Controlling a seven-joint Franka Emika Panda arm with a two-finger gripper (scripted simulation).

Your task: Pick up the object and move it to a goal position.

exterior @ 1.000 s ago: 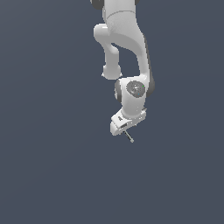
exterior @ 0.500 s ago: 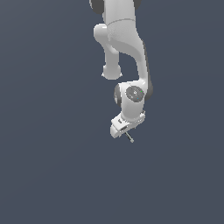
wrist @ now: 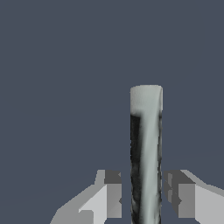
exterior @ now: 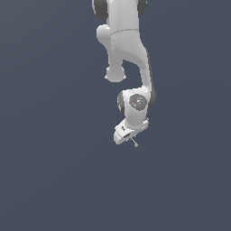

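The object (wrist: pixel 146 153) is between the open fingers of the gripper (exterior: pixel 133 140), its long axis apparently pointing straight outward.

rod (wrist: pixel 146 153) base cut off by wrist view's edge, arm (exterior: pixel 126 49) top cropped

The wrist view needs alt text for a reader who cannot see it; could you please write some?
A thin grey rod stands between the two fingers of the robot's hand, reaching well beyond their tips. Behind it is only a plain dark blue-grey background.
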